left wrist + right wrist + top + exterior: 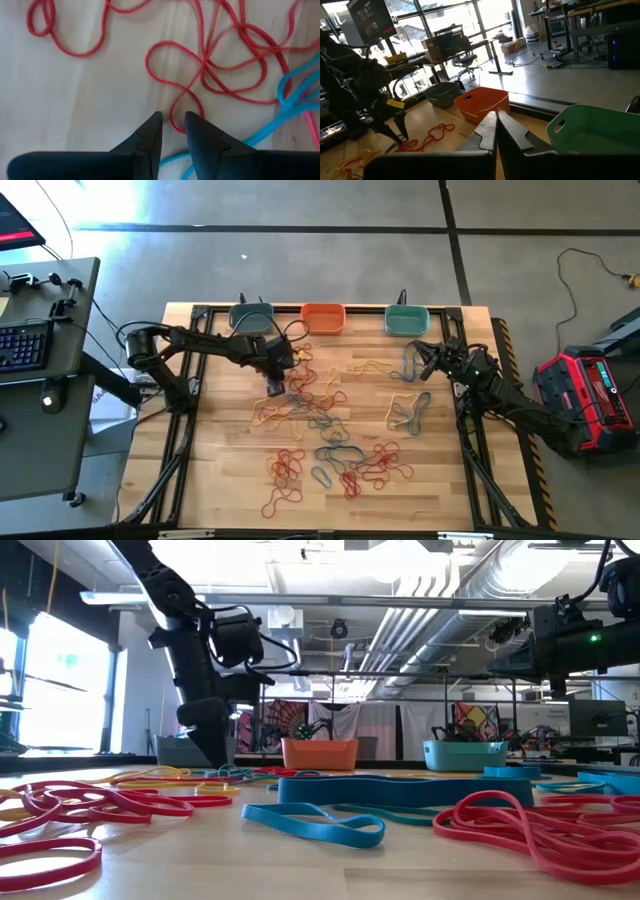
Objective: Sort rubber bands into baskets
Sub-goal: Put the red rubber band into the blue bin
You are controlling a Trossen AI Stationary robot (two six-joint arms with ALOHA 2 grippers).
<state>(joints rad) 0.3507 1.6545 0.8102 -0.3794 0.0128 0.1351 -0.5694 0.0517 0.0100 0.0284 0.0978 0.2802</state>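
Observation:
Many red, yellow and blue rubber bands (330,430) lie loose on the wooden table (210,480). Three baskets stand along its far edge: grey-blue (250,317), orange (323,317) and teal-green (407,320). My left gripper (275,387) points down at the table in front of the grey-blue basket. Its fingers stand a narrow gap apart (173,120), on either side of the looped end of a red band (173,126); I cannot tell whether they touch it. My right gripper (425,360) is raised near the teal-green basket, shut (496,117) and empty.
A black rail runs behind the baskets. A red band tangle (235,65) and a blue band (295,100) lie close to my left fingers. A bare strip of table lies along the left edge.

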